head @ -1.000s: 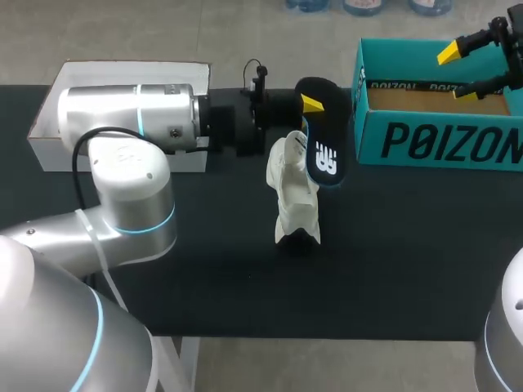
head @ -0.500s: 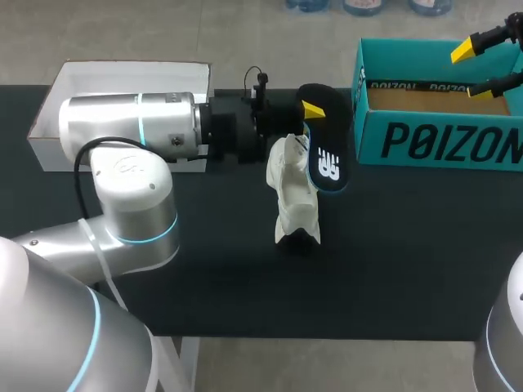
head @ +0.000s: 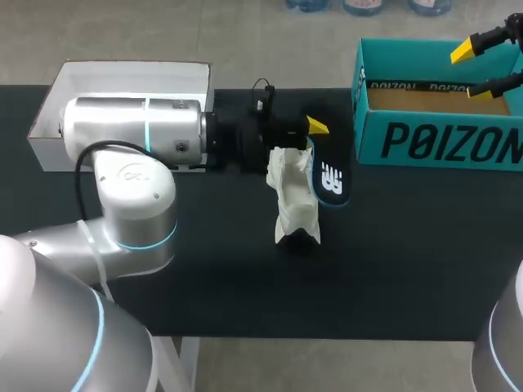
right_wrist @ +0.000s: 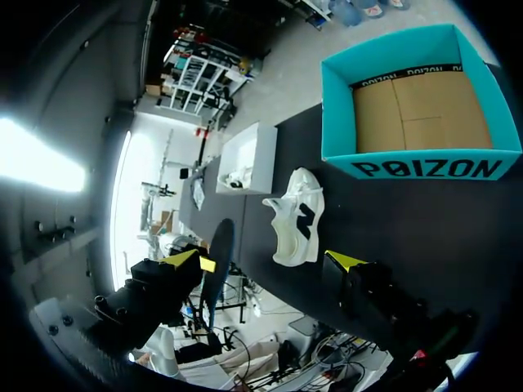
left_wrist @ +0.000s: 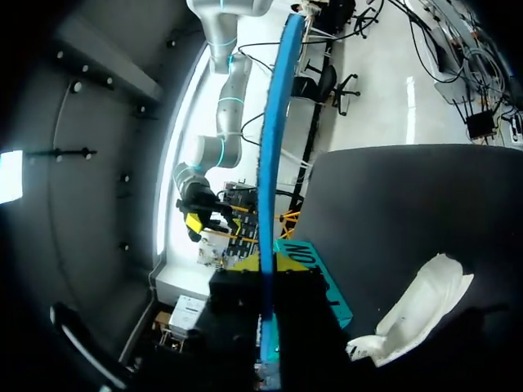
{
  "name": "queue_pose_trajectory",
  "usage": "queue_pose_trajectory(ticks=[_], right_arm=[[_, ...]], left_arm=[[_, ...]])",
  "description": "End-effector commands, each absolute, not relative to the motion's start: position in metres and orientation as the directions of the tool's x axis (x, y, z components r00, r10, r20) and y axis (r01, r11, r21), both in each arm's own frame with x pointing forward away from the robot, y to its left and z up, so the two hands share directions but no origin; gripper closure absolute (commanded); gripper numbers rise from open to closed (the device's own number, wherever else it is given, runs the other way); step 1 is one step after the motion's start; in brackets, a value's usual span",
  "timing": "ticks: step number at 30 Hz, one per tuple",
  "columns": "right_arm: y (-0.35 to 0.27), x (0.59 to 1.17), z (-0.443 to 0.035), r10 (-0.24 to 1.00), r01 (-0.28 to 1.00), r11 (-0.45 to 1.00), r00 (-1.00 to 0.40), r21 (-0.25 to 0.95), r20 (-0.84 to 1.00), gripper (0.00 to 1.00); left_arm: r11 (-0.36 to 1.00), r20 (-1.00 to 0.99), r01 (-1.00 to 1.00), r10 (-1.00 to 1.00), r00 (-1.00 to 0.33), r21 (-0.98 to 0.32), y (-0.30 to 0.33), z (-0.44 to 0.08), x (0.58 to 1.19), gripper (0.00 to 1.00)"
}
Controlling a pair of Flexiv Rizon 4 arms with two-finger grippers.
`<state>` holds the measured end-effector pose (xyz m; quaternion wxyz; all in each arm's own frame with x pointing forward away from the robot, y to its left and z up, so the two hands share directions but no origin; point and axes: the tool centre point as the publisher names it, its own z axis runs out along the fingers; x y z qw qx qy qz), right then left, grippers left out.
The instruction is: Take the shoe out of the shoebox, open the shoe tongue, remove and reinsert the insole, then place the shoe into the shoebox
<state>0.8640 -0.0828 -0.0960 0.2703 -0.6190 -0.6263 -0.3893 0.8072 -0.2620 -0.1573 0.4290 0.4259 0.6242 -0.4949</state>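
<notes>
A white shoe (head: 292, 200) stands upright in the middle of the black table (head: 204, 269). My left gripper (head: 315, 129) is shut on a black insole with a blue edge (head: 329, 175), held just above and beside the shoe's opening. In the left wrist view the insole (left_wrist: 270, 180) shows edge-on between that gripper's fingers (left_wrist: 268, 314), with the shoe (left_wrist: 417, 310) beside them. My right gripper (head: 478, 70) hangs open above the teal shoebox (head: 441, 139), nothing between its fingers. From the right wrist the open gripper (right_wrist: 270, 261) looks down on the shoe (right_wrist: 296, 224) and the empty box (right_wrist: 421, 167).
A white box lid (head: 122, 73) sits at the table's back left, partly behind my left arm (head: 135, 131). The shoebox stands at the back right. Bare black tabletop stretches along the front edge.
My left gripper has carried the insole down and a little to the right, closer to the shoe. The right gripper rose slightly and then held still.
</notes>
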Motion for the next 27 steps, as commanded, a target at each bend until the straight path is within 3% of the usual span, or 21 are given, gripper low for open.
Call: queue_pose_trajectory(ticks=[1, 5, 7, 19, 21, 27], right_arm=[[-0.083, 0.863, -0.096, 0.567, 0.986, -0.071, -0.086, 0.153, 0.819, 0.00], [-0.083, 0.863, -0.096, 0.567, 0.986, -0.071, -0.086, 0.153, 0.819, 0.00], [-0.083, 0.863, -0.096, 0.567, 0.986, -0.071, -0.086, 0.153, 0.819, 0.00], [-0.083, 0.863, -0.096, 0.567, 0.986, -0.071, -0.086, 0.153, 0.819, 0.00], [-0.083, 0.863, -0.096, 0.567, 0.986, -0.071, -0.086, 0.153, 0.819, 0.00], [-0.083, 0.863, -0.096, 0.567, 0.986, -0.071, -0.086, 0.153, 0.819, 0.00]], left_arm=[[0.238, -0.868, 0.912, 0.300, -0.396, -0.334, -0.259, -0.172, 0.808, 1.00], [0.242, -0.786, 0.872, 0.379, -0.488, -0.425, -0.250, -0.191, 0.805, 1.00], [0.233, -0.654, 0.831, 0.525, -0.545, -0.506, -0.246, -0.209, 0.796, 1.00], [0.254, -0.627, 0.848, 0.582, -0.518, -0.465, -0.244, -0.217, 0.792, 1.00], [0.164, -0.666, 0.851, 0.556, -0.498, -0.500, -0.245, -0.228, 0.793, 1.00], [0.131, -0.675, 0.884, 0.599, -0.431, -0.449, -0.239, -0.256, 0.788, 1.00]])
